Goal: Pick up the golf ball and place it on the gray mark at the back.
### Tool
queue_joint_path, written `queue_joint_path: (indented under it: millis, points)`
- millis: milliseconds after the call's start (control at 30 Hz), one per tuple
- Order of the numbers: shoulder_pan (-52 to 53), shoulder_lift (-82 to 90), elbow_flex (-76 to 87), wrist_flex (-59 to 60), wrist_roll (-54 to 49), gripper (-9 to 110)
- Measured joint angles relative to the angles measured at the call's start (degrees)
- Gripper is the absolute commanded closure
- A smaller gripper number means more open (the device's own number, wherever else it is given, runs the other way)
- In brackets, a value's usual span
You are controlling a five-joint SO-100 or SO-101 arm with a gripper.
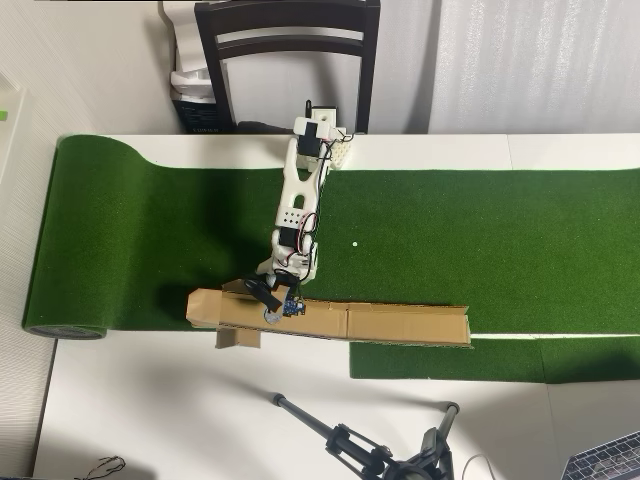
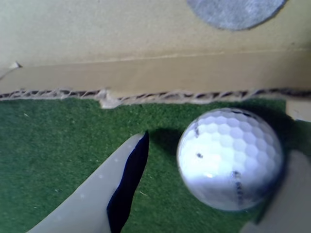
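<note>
- In the wrist view the ball (image 2: pixel 229 159) sits low and right, white and dimpled, with small dark marks on it.
- The end effector (image 2: pixel 214 189) is spread: one pale finger (image 2: pixel 102 194) with a dark inner face stands left of the ball with turf showing between them, and the other finger rises at the right edge, against or just beside the ball.
- Whether the ball rests on the turf (image 2: pixel 58 145) or hangs just above it, I cannot tell.
- Beyond the ball runs the cardboard (image 2: pixel 146 48), its corrugated edge meeting the turf.
- The gray mark (image 2: pixel 235 12) lies on that cardboard, cut off by the top of the frame, above the ball.
- From overhead, the arm (image 1: pixel 298 200) reaches from the far side of the counter (image 1: pixel 150 400) across the green turf (image 1: pixel 480 230) to the left part of the cardboard strip (image 1: pixel 400 322).
- The end effector (image 1: pixel 268 300) is at the strip's near-turf edge; the ball is not clear there.
- A tiny white dot (image 1: pixel 354 243) lies on the turf right of the arm.
</note>
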Motion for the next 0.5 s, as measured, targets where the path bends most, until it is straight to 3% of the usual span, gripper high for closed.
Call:
queue_joint_path:
  millis: [500]
  points:
    - [0.0, 0.0, -0.9, 0.0, -0.1, 75]
